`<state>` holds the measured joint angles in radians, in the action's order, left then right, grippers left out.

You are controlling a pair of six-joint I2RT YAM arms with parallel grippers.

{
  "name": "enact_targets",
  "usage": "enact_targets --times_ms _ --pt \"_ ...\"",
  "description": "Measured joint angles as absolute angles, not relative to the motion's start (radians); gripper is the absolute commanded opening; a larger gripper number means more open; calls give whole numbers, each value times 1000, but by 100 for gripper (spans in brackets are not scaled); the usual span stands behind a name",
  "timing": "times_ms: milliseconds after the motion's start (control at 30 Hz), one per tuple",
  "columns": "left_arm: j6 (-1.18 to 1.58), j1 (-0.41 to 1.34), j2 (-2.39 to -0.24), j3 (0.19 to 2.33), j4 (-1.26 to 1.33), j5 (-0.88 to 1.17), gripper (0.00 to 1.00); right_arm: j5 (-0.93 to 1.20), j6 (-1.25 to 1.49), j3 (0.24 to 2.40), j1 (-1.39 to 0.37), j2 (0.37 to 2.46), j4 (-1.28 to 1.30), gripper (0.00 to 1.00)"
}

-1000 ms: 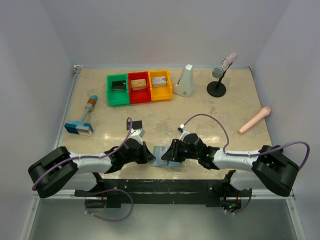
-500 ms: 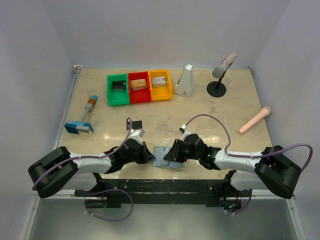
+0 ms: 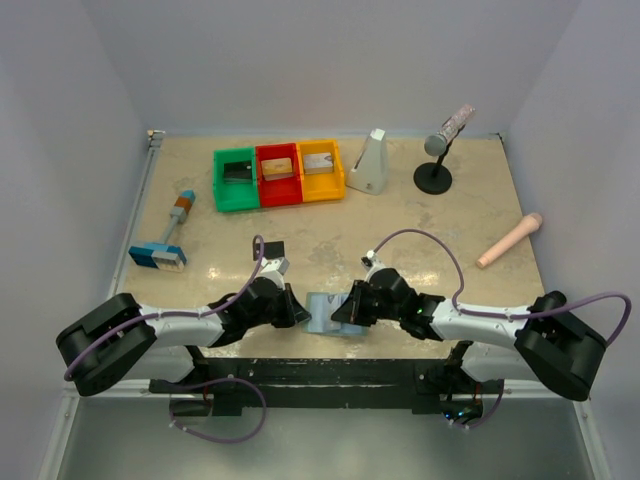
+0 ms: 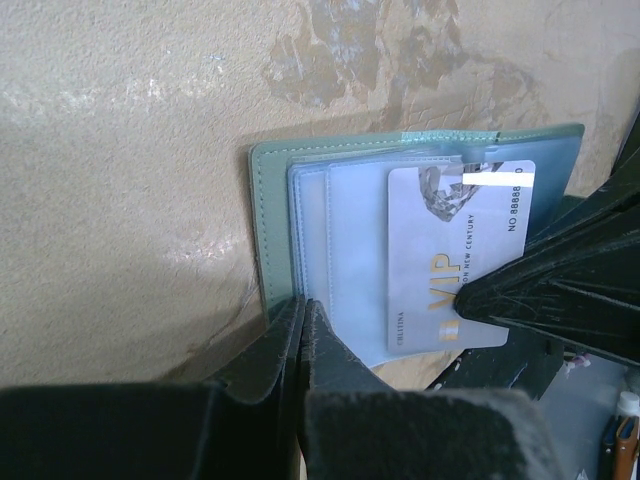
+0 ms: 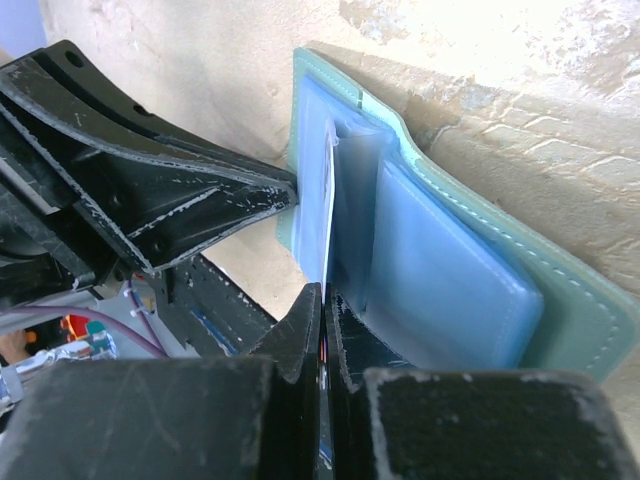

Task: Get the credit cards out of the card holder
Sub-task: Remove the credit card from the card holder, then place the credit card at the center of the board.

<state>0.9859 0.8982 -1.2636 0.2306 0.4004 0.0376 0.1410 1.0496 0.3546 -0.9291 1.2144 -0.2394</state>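
The table (image 3: 440,290) is a beige slab with a mottled, stone-like surface, glossy where the light catches it. Along its far side stand three boxy plastic bins: the green bin (image 3: 238,201), the red bin (image 3: 279,196) and the yellow bin (image 3: 322,190). Each has something small and flat inside, too small to make out.

At the near edge, between the two arms, lies the card holder (image 4: 273,215), open. Its blue-green outer skin is leathery with stitched edges and rounded corners, and its inner pockets are pale blue, smooth and slightly translucent. From above, the black right gripper covers part of it.

The silver-grey card (image 4: 455,255) sticks partway out of a pocket. It is thin and rigid, printed with "VIP" in gold, a gem-like figure and a row of digits. Glare whites out part of its top, and its lower right corner is hidden.

The left gripper (image 4: 303,305) has its matte, scuffed black jaws pressed together on the edge of the card holder's left half. The right gripper (image 5: 323,295) is clamped tight on the card's edge, which shows as a thin white line between its tips.
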Motion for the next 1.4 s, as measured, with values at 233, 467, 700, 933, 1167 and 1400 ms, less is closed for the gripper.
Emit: enact_targets --times_ms 233,467,700,933,1167,1400 --pt "986 898 -1262 231 398 36 0 122 1049 355 -929 1208 -203 0" --pt "986 899 -1260 231 395 34 0 79 1045 358 -923 1124 -87 0" --pt "986 899 -1256 231 390 30 0 37 1018 359 -904 991 47 0" --pt "974 899 -1178 231 321 30 53 -1 915 439 -902 843 276 0" --pt "922 899 -976 260 255 44 76 19 749 604 -902 812 431 0" --pt "842 896 -808 310 239 125 74 213 601 636 -902 811 464 0"
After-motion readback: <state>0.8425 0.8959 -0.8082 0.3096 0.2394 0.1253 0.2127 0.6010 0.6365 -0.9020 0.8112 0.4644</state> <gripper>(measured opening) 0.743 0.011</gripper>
